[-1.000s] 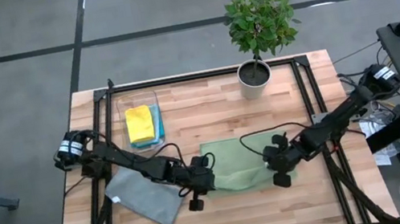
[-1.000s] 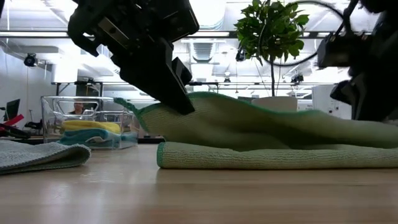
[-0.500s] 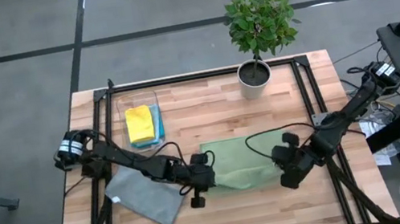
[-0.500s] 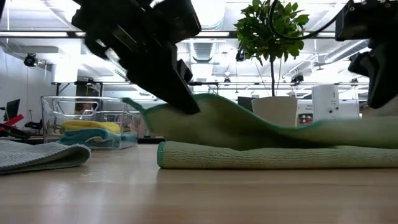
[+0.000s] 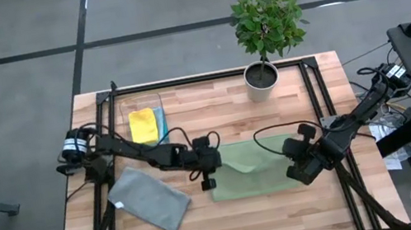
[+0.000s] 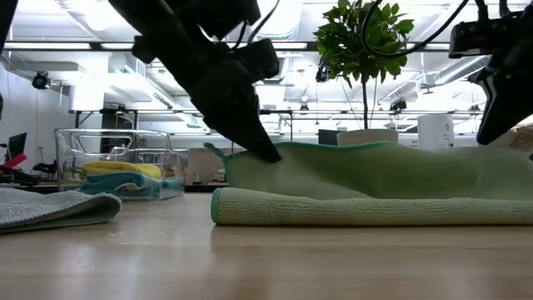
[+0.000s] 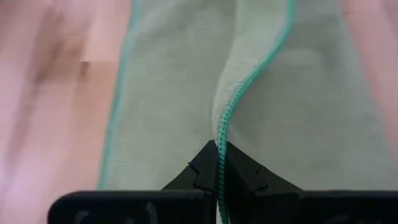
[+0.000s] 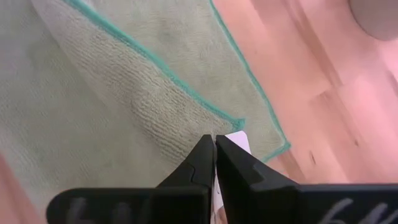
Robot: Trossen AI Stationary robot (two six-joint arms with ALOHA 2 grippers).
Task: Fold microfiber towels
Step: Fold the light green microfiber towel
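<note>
Now both pincers, left (image 7: 219, 163) and right (image 8: 214, 155), are clamped on the olive green towel's (image 5: 252, 166) teal-stitched edge.

green towel (image 5: 252, 170) mid-table | grey towel (image 5: 149, 200) left | plant (image 5: 265, 30) back

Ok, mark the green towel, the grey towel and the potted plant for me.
green towel (image 5: 252, 170): high view, on the flat middle of the cloth between the two grippers.
grey towel (image 5: 150, 199): high view, on the centre of the cloth.
potted plant (image 5: 261, 77): high view, on its white pot.
</note>
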